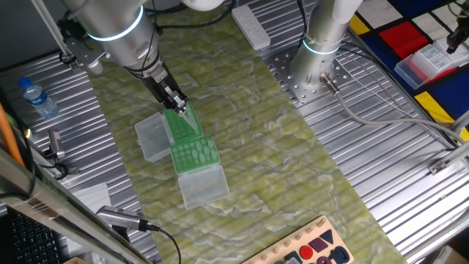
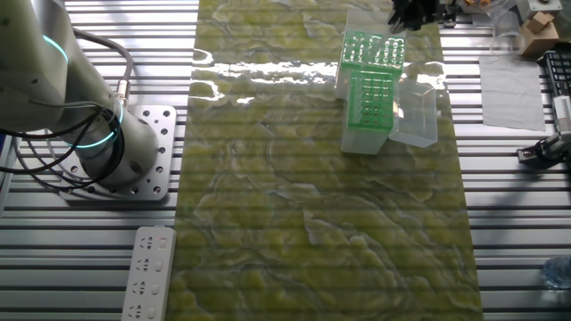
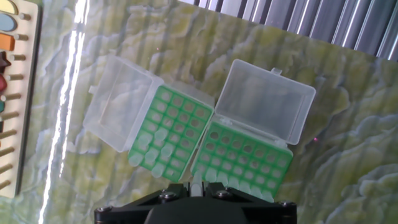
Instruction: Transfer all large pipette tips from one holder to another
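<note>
Two green racks stand side by side on the yellow-green mat, each with its clear lid open. In the hand view the left rack (image 3: 171, 134) has whitish large pipette tips (image 3: 152, 155) in its lower-left holes. The right rack (image 3: 242, 158) has tips along its bottom rows. My gripper (image 3: 196, 190) is shut on one whitish tip (image 3: 196, 182) that sticks out between the fingers, above the gap between the racks' near edges. In one fixed view the gripper (image 1: 178, 108) hovers over the far rack (image 1: 183, 126), behind the near rack (image 1: 195, 152). In the other fixed view the racks (image 2: 370, 85) show near the top edge.
The open lids (image 1: 152, 136) (image 1: 202, 184) lie beside the racks. A shape puzzle board (image 1: 308, 249) sits at the mat's near end. A water bottle (image 1: 37, 97), a power strip (image 1: 251, 28), a second arm's base (image 1: 322, 51) and a clear tip box (image 1: 429, 62) surround the mat.
</note>
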Controlling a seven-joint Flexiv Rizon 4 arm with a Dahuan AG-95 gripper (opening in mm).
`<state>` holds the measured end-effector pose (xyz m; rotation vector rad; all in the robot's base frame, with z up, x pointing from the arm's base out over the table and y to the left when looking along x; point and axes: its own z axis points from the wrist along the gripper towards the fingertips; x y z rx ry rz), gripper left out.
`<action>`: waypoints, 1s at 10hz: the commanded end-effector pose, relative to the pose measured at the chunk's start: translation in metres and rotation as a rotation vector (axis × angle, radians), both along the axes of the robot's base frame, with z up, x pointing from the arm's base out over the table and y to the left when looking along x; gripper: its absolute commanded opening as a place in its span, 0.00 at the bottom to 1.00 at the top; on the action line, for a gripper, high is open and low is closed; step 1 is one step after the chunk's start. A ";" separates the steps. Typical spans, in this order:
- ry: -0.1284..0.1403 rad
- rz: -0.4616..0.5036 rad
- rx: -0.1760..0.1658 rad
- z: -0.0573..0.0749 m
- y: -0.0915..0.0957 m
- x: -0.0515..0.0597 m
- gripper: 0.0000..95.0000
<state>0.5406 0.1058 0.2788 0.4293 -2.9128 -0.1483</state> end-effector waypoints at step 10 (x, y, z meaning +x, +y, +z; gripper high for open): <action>-0.009 0.001 0.001 -0.012 -0.001 -0.003 0.00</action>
